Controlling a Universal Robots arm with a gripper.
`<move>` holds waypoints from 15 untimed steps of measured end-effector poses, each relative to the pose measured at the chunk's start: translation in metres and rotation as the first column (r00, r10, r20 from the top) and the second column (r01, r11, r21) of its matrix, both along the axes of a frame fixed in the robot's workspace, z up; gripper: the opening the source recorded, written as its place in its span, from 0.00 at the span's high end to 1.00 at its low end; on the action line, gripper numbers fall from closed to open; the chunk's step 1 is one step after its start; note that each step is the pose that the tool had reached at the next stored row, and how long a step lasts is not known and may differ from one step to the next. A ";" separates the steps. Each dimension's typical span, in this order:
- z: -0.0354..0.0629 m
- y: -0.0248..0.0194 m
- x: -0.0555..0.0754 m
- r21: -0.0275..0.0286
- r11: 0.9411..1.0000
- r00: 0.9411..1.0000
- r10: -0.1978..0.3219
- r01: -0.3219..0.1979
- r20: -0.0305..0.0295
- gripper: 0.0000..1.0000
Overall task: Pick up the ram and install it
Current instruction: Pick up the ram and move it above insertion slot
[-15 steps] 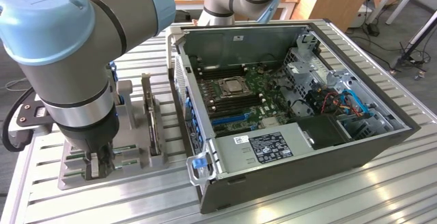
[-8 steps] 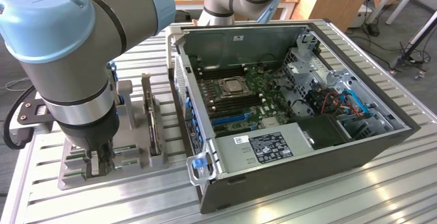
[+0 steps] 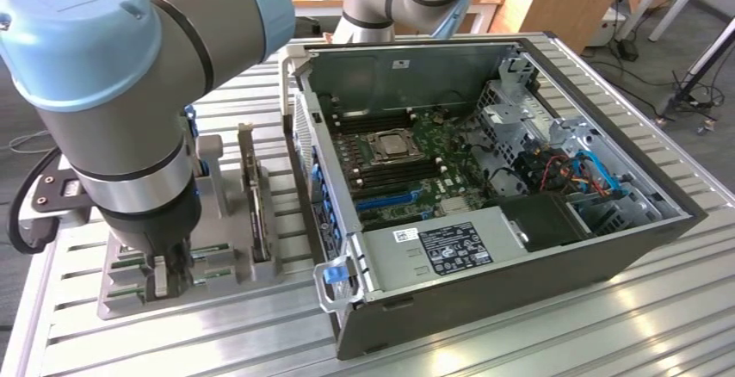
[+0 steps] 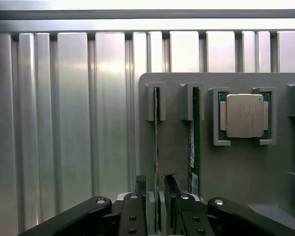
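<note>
Grey holder, exterior view's lower left, carries the ram, a twin stick and a CPU. Spread claw straddles the ram.

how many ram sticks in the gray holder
2: one ram stick straddled by the open gripper, the other in the next slot, beside the CPU chip. More may be hidden.

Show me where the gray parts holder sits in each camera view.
Exterior view: the gray parts holder is on the table, at the exterior view's left of the computer case.
Wrist view: the same holder, carrying the CPU chip.
Shared landmark: the open gripper, straddling a ram stick.
</note>
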State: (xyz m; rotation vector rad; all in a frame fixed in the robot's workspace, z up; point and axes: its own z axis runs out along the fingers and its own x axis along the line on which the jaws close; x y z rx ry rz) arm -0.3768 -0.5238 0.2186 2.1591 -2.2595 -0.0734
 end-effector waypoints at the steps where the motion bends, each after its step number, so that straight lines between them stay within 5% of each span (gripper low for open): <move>1: -0.0007 0.0000 0.000 0.000 1.000 1.000 0.000 0.000 0.000 0.70; 15: -0.0086 0.0000 0.000 0.000 1.000 1.000 0.000 0.000 0.000 0.70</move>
